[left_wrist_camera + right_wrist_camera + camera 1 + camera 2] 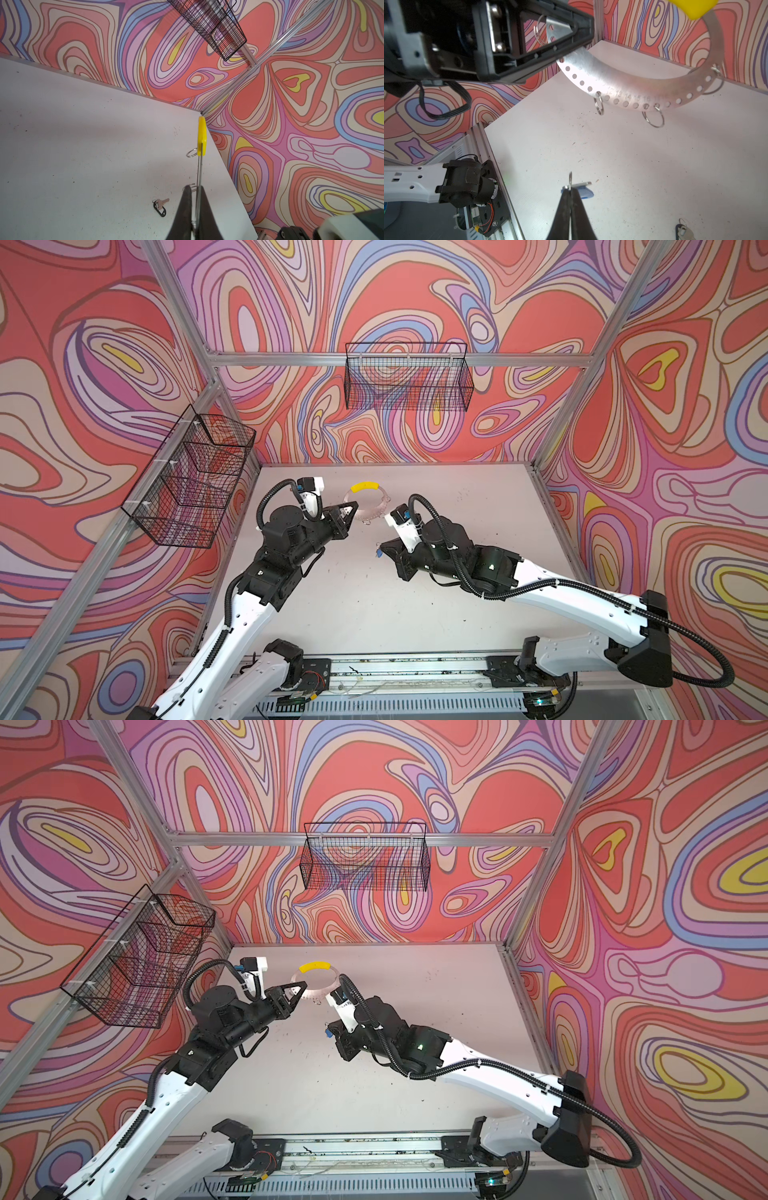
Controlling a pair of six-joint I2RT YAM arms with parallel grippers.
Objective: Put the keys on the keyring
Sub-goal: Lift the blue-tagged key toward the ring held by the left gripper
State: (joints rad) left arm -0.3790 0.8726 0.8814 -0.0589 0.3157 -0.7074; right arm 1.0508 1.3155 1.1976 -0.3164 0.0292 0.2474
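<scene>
Left gripper (352, 508): clamped on the keyring (376, 515) at its nine o'clock rim, holding it up off the table (374, 605).
Right gripper (569, 190): pinched tight on the split ring (570, 178) of the blue-tag key (584, 192), near six o'clock from the keyring (in a top view).
Yellow sleeve (365, 486): twelve o'clock on the keyring.
Black-tag key (161, 206): flat on the table, apart from both grippers.

A pale desk (374, 614), flecked with small dark specks, stands inside walls (415, 290) of swirling red, pink and lilac. Behind the desk a black wire basket (409, 377) hangs on an aluminium bar (282, 359). Left of the desk hangs a second, compartmented wire basket (195, 485).
</scene>
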